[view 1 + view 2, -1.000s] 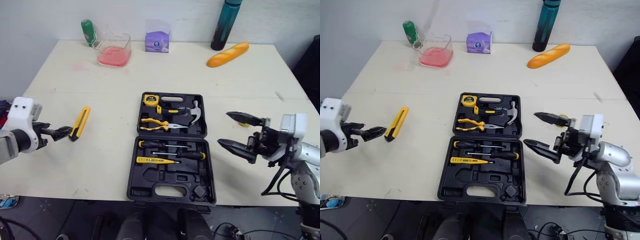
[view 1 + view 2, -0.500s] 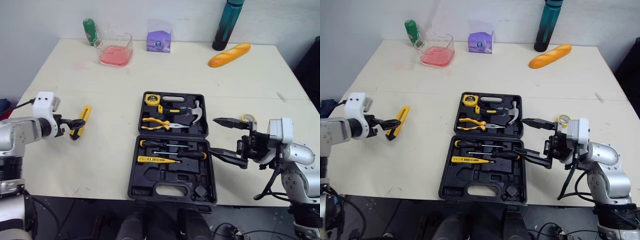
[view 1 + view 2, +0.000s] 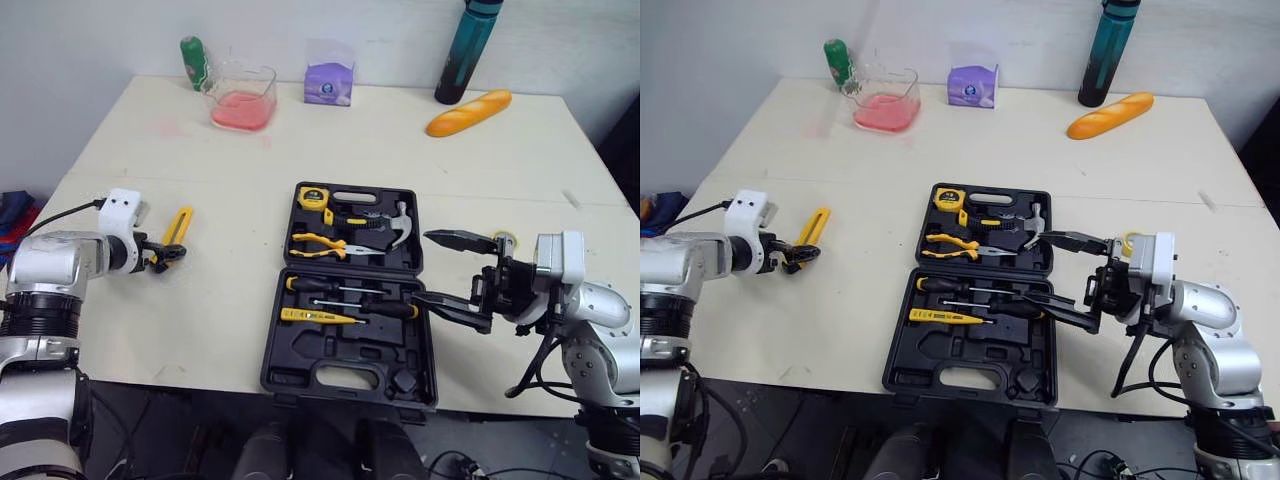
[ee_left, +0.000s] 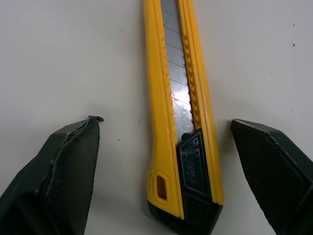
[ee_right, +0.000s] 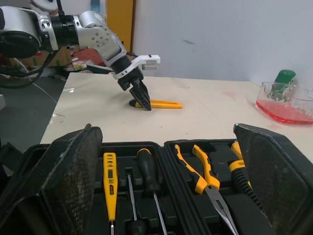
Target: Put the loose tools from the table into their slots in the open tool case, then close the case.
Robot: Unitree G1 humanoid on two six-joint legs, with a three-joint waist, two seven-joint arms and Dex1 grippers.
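**Left hand now straddles the loose knife; right hand drawn in at the case.**

At lower centre the open tool case (image 3: 300, 362) lies flat on the counter (image 3: 215, 315), its slots partly filled. At lower right, the right hand (image 3: 422, 266) has slid in from the bare counter to hang over the case's right edge, fingers spread wide and empty. Farther back, at centre left, the left hand (image 3: 160, 260) has come in from the frame's left edge to the yellow utility knife (image 3: 178, 225), the one loose tool I can make out. Its fingers stand open either side of the knife's dark butt end, with a gap showing on both sides, and the knife's body runs away from the hand. The grasp looks lined up but not yet closed. The knife lies flat on the counter, well apart from the case.
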